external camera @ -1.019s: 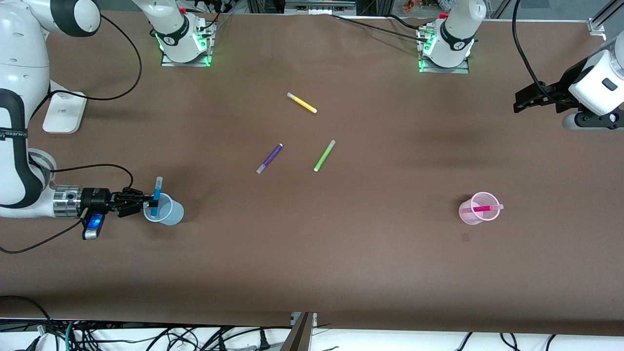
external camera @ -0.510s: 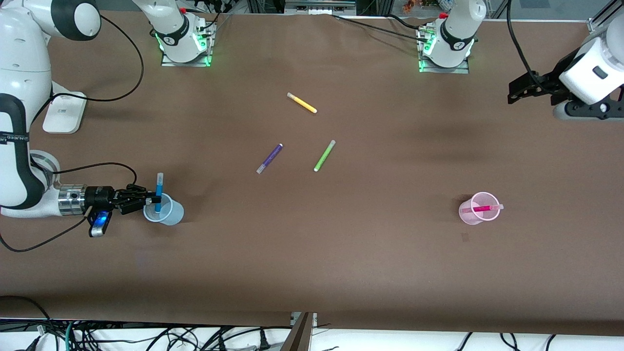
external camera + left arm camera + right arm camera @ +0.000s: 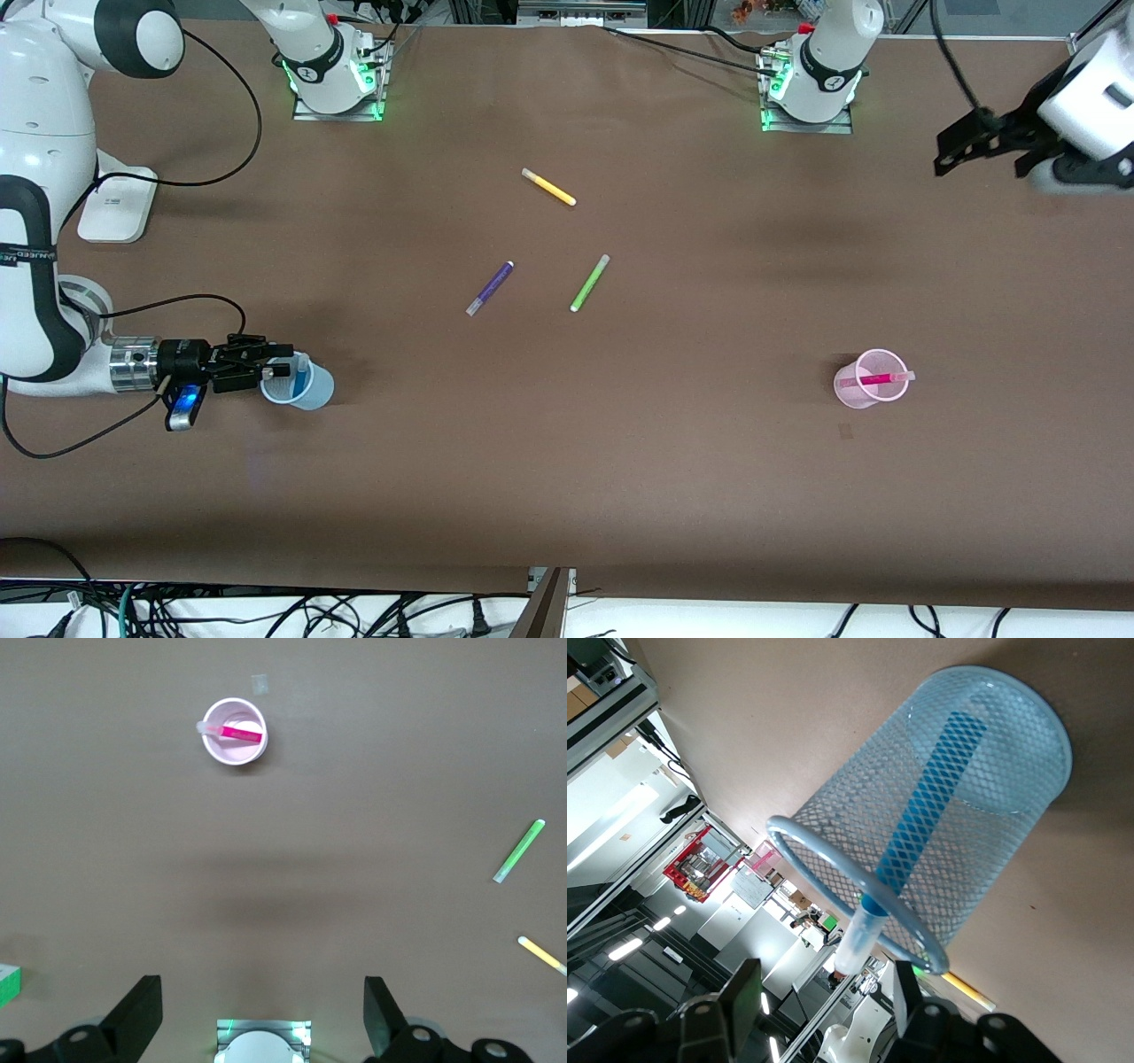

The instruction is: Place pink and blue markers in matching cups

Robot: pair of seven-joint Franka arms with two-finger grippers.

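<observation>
The blue marker (image 3: 301,373) leans inside the blue cup (image 3: 299,385), cap poking out. The right pincer (image 3: 275,363) sits at the cup's 9 o'clock, spread wide, holding nothing. The pink marker (image 3: 873,379) lies across the pink cup (image 3: 866,383), maybe resting on its rim. The left pincer (image 3: 946,152) waits, spread, high over the bench (image 3: 620,478).
</observation>
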